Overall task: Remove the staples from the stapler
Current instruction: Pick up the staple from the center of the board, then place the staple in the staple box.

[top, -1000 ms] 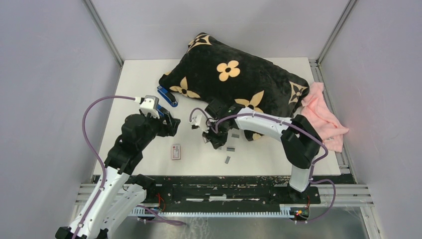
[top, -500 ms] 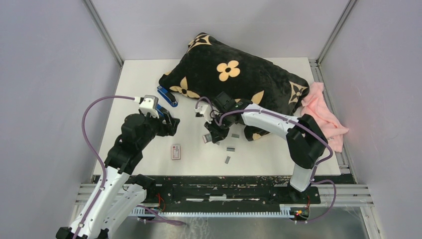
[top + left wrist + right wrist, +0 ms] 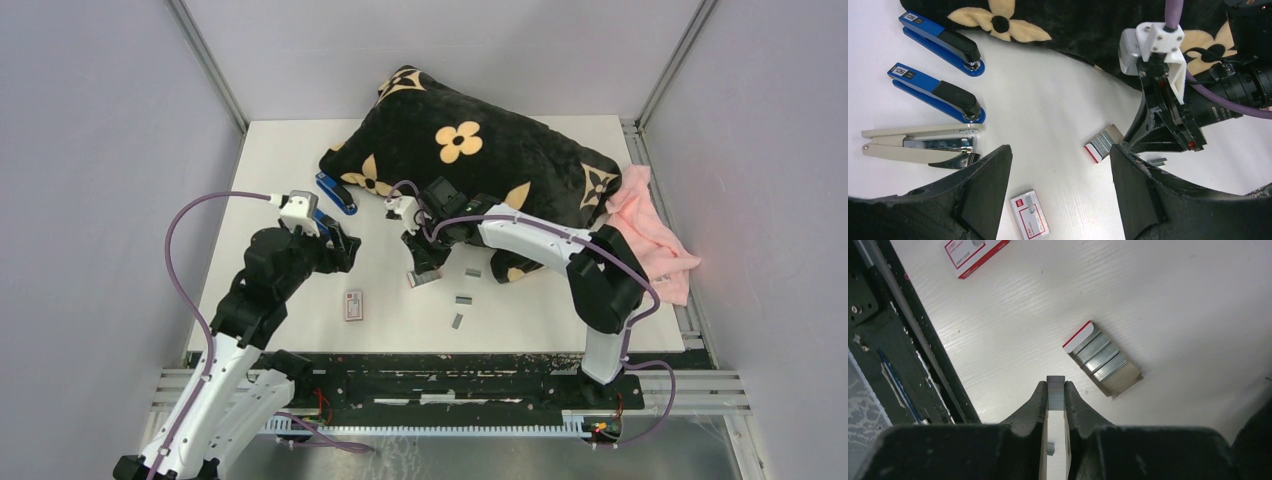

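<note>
The stapler (image 3: 918,145) lies opened on the table, beige arms with a silver magazine, left of my left gripper (image 3: 1058,156), which is open and empty above the table. In the top view my left gripper (image 3: 340,250) hides the stapler. My right gripper (image 3: 1055,386) is shut on a small grey block of staples (image 3: 1055,390) above the table, beside an open little tray (image 3: 1100,360) filled with staple strips. It also shows in the top view (image 3: 424,262). Loose staples (image 3: 463,298) lie on the table to its right.
Two blue staplers (image 3: 940,42) (image 3: 935,92) lie near a black flowered pillow (image 3: 470,160). A small red-and-white box (image 3: 353,304) lies near the front. A pink cloth (image 3: 650,240) sits at the right edge. The black front rail (image 3: 893,340) is close to my right gripper.
My right gripper has drawn back toward the pillow with the staple block, uncovering the open tray. The left arm has not moved.
</note>
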Motion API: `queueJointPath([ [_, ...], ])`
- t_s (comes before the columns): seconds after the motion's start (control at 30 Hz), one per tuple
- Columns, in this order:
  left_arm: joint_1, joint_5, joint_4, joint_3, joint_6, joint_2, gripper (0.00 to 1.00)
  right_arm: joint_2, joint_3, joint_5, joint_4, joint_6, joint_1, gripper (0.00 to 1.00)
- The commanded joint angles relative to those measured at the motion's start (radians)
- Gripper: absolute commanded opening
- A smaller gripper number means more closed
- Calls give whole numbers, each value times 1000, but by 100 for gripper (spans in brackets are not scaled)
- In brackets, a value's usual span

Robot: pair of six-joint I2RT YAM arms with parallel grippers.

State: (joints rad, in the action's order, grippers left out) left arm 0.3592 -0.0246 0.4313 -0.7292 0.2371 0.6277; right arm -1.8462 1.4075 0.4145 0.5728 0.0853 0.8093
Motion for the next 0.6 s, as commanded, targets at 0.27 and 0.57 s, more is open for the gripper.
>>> queueJointPath([
  [0.27,-11,12,-55,2,-44,0,79,-26,-22,-170,-179,-313,-22,10],
  [0.57,-11,11,-55,4,-44,-1,79,-34,-89,-254,-217,-439,-27,10],
])
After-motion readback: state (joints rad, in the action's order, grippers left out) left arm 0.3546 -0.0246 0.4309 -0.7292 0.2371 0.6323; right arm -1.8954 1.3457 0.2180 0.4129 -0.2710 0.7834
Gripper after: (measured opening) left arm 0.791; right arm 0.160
